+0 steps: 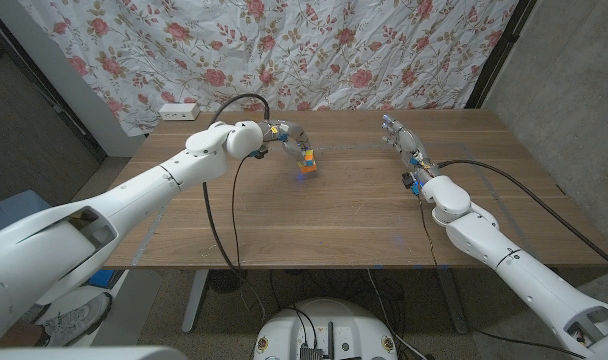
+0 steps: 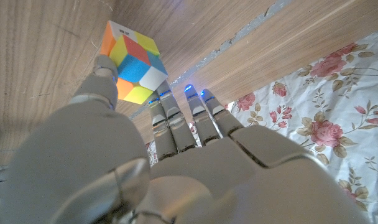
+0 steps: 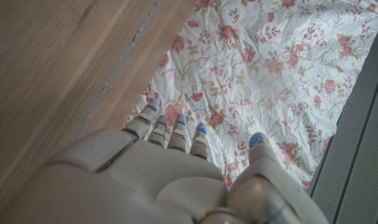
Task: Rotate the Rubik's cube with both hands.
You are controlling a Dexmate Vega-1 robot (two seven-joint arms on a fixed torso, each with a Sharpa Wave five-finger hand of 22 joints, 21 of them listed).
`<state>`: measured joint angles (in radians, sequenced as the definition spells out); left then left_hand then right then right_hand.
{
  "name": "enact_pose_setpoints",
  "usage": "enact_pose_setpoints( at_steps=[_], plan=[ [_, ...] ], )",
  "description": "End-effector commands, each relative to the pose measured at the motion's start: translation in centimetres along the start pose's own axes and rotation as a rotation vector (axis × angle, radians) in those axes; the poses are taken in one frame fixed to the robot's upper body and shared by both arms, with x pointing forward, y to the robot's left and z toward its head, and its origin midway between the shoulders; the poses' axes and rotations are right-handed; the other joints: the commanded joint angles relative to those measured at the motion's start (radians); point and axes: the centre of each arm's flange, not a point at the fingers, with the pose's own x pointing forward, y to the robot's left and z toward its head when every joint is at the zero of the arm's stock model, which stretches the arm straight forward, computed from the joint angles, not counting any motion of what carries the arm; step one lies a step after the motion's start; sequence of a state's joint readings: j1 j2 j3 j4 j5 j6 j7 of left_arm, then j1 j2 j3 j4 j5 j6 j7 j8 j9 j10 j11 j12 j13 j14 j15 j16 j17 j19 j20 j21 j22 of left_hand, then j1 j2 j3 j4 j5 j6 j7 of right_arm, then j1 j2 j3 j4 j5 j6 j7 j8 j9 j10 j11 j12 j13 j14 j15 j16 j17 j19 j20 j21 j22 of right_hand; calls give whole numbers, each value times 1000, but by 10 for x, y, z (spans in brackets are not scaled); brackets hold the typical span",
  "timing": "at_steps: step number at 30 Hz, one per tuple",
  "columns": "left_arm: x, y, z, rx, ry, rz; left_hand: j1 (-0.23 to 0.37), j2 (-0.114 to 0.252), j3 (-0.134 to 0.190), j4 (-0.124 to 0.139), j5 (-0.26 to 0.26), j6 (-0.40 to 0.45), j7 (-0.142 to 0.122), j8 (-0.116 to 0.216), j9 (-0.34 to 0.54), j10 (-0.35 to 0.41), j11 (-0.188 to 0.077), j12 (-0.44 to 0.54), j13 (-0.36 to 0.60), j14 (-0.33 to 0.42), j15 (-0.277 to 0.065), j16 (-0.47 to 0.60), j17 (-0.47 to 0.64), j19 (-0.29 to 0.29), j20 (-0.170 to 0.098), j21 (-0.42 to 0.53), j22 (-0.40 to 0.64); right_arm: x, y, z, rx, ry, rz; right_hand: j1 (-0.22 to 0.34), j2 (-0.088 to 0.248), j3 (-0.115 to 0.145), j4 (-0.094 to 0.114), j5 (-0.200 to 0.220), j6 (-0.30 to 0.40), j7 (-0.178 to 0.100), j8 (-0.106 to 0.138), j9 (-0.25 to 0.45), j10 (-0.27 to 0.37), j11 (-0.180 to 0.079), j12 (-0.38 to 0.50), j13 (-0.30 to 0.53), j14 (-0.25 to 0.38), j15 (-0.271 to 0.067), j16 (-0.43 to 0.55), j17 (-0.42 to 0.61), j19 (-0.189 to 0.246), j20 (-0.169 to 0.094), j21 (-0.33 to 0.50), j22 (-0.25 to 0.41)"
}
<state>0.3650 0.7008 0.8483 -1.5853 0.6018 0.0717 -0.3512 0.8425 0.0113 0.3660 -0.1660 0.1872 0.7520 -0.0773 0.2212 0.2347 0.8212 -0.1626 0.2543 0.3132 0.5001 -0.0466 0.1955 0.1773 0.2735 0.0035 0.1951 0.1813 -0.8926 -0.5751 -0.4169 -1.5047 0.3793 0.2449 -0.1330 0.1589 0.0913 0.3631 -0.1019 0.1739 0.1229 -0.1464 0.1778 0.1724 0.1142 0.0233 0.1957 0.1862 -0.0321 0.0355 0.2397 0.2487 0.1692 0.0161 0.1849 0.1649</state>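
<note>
The Rubik's cube is held above the wooden table, a little left of the middle toward the far side; its orange, blue, yellow and white stickers show in the left wrist view. My left hand is just behind and left of it. Its thumb touches one side of the cube, while the nearest fingertips press the other side, gripping it. My right hand hovers over the far right part of the table, well away from the cube, fingers apart and holding nothing.
A floral cloth hangs behind the table's far edge. A white power strip lies at the far left corner. Black cables run along both arms.
</note>
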Motion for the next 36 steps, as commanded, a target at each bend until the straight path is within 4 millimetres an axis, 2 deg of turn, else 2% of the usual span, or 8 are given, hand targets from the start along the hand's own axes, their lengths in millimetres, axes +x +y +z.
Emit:
enact_pose_setpoints(
  at_steps=[1,11,16,17,19,24,36],
  plan=[
    [3,-10,-2,14,24,-47,-20,26,-1,0,6,18,-28,0,5,51,-62,-5,2,-12,-134,-8,1,-5,-1,-1,2,4,1,-9,97,-12,-3,-11,4,-2,2,2,4,4,4,3,-4,5,-2,1,8,2,4,3,4,-9,2,2],
    [4,-14,4,33,31,-64,-26,25,-4,2,6,12,-29,-3,5,41,-62,-9,3,-18,-131,-9,1,-10,1,-1,1,3,-2,-18,191,0,4,-12,4,-3,-1,3,1,10,4,2,-17,4,-6,1,6,2,1,2,6,-11,2,2],
    [5,-16,8,47,26,-84,-29,24,-5,2,6,5,-28,-6,6,37,-62,-11,4,-21,-131,-9,1,-13,2,-1,1,2,-2,-22,214,5,2,-18,2,-6,-2,4,-14,39,-1,2,-21,3,-6,0,-1,-3,-2,1,4,-16,1,2],
    [5,-16,9,44,26,-82,-29,24,-6,2,6,5,-28,-6,6,36,-62,-11,4,-22,-131,-9,1,-13,1,-1,1,2,-1,-23,220,5,-1,-21,1,-8,-1,4,-17,45,-1,2,-21,3,-6,0,-3,-13,-4,1,3,-18,1,2],
    [6,-17,10,47,26,-85,-30,24,-6,2,6,3,-29,-6,6,34,-61,-12,4,-22,-130,-9,1,-12,0,0,1,1,-1,-25,230,4,-4,-24,2,-9,-1,4,-19,52,-1,2,-22,1,-6,0,-2,-27,-3,1,4,-24,1,2],
    [6,-17,13,69,29,-85,-32,23,-7,2,7,2,-31,-7,6,31,-61,-13,5,-24,-129,-9,1,-11,-1,1,1,0,-1,-29,245,10,-17,-30,2,-11,0,5,-29,68,-2,1,-21,2,-5,-1,-1,-36,-4,0,4,-36,1,2],
    [5,-21,18,121,50,-98,-40,20,-10,3,7,-17,-38,-14,6,20,-61,-17,6,-29,-127,-9,1,-12,-3,2,1,-3,-1,-36,268,23,-35,-35,5,-13,0,6,-29,67,1,1,-14,1,-3,-3,5,-45,-3,-2,2,-43,0,2]
  ],
)
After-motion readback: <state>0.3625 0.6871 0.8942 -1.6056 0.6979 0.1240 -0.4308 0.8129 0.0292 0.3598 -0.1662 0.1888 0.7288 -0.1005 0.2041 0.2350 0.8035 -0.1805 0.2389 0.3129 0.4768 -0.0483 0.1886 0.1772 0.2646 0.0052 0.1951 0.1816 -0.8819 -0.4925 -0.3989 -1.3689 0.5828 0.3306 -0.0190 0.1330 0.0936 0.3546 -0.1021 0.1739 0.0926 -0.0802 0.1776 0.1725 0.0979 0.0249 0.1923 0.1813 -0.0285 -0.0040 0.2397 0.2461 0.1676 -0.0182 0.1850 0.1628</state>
